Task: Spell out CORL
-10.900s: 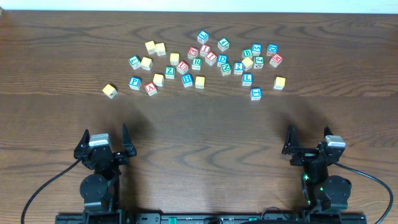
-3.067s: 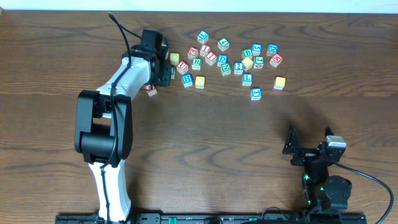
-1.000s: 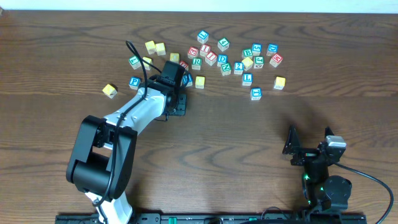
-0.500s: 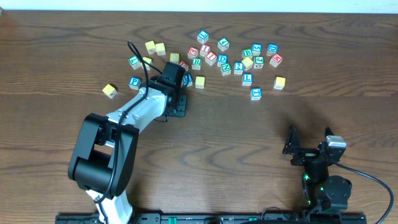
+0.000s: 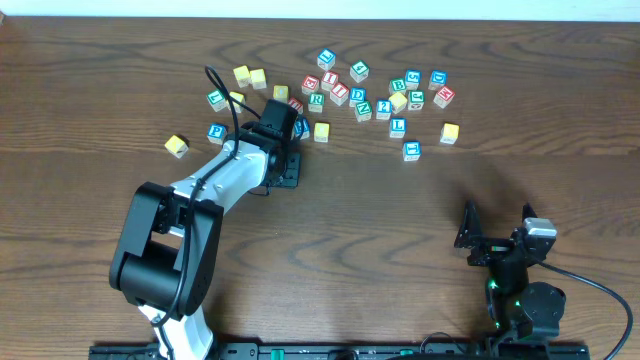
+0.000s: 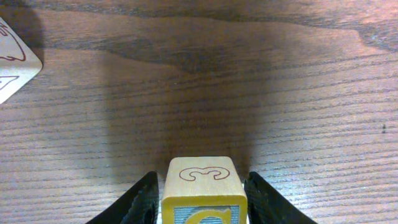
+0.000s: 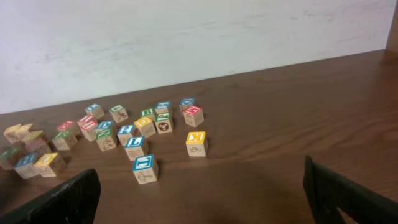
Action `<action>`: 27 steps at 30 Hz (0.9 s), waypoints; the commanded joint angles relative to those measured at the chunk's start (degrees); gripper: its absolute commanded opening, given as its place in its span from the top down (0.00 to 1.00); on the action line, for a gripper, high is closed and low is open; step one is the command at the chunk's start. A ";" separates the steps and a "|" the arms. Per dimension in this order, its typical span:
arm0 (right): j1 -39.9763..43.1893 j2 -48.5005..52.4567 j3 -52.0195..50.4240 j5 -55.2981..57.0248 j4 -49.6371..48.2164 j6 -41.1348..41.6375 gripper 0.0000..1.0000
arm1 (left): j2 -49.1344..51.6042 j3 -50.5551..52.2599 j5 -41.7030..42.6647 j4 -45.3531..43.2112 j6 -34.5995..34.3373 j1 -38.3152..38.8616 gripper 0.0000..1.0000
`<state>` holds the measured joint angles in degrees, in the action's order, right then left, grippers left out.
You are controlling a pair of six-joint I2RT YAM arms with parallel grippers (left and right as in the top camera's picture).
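Note:
In the left wrist view a wooden cube [image 6: 202, 180] with a yellow C on the face toward the camera stands on the table between the fingers of my left gripper [image 6: 204, 206]. A thin gap shows on each side of it, so the jaws are open. Overhead, the left gripper [image 5: 283, 165] is just in front of the cube cluster and hides that cube. The green R cube [image 5: 316, 100] and the blue L cube [image 5: 397, 127] lie in the cluster. I cannot tell which pale yellow cube bears the O. My right gripper [image 5: 497, 230] rests open and empty near the front right [image 7: 205, 199].
Several other lettered cubes are scattered across the back of the table [image 5: 360, 95]. Yellow cubes lie apart at the left [image 5: 177, 146] and right [image 5: 449, 132]. One cube's corner [image 6: 12, 59] shows at the left of the left wrist view.
The left arm rose from rest, reached into the left of the cluster, then drew toward the front. Over the last second it has stayed in place.

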<state>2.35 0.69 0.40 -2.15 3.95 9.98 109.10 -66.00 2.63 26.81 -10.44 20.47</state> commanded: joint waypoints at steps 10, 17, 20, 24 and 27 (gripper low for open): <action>0.28 -0.31 -0.09 -0.37 0.13 -0.42 0.01 | -4.85 -0.48 -0.57 0.55 2.60 0.09 0.48; 0.28 -0.31 -0.09 -0.37 0.13 -0.42 0.01 | -12.24 -0.50 -0.57 2.03 2.91 0.09 0.41; 0.28 -0.31 -0.09 -0.37 0.13 -0.42 0.01 | -17.86 -0.50 -0.57 2.93 2.93 0.09 0.34; 0.28 -0.31 -0.09 -0.37 0.13 -0.42 0.01 | -24.15 -0.50 -0.57 4.87 2.93 0.09 0.33; 0.28 -0.31 -0.09 -0.37 0.13 -0.42 0.01 | -28.96 -0.50 -0.55 7.50 2.93 0.09 0.32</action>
<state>2.35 0.69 0.40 -2.15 3.95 9.98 83.31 -66.00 2.61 32.82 -7.84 20.47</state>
